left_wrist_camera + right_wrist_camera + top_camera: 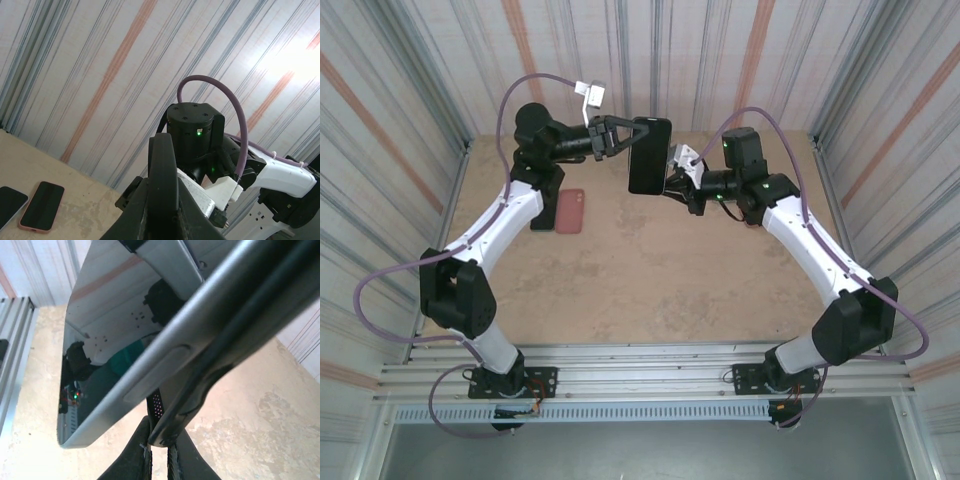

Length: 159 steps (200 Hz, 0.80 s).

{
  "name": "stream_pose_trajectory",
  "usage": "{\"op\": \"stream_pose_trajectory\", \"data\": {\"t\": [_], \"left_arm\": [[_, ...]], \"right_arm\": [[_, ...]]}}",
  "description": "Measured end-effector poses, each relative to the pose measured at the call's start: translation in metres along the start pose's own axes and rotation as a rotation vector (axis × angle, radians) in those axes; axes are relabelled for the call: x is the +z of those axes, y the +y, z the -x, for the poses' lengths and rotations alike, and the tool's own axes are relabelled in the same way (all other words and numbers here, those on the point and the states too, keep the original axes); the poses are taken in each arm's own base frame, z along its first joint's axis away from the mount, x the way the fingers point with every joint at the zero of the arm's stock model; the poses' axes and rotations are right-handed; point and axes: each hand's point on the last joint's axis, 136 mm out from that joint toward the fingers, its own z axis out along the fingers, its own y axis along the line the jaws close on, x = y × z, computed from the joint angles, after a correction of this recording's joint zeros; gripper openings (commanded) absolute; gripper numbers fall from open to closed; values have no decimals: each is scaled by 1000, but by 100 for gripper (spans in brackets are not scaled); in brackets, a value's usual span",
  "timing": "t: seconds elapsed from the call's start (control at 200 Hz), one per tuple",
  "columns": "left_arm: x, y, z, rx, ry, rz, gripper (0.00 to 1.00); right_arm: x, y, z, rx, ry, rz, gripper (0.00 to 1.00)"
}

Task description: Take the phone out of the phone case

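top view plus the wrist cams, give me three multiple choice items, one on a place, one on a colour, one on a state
1. Where is the black phone?
A on the near rail
B in the air between the left gripper and the right gripper
C inside a box

2. What colour is the case lying on the table beside the left arm?
A green
B pink
C yellow

3. How is the right gripper?
A wide open
B shut on nothing
C shut on the case edge

Key: B, the top view shows both grippers holding the phone up off the table; B, the case is pink in the top view; C, the right wrist view shows its fingers pinched on the dark edge peeling off the phone.
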Motion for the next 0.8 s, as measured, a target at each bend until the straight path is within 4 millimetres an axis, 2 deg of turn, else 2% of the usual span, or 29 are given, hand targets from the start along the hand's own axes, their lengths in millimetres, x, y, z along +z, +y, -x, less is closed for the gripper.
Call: {"op": "stream_pose_trajectory", "data": {"t": [0.381,0.797], "left_arm": [[2,-8,7,32,-18,-16,0],[2,1,20,20,-87,40,0]], "right_arm": [[1,2,8,190,-121,66,16],[-1,15,23,306,-218,174,24]]}}
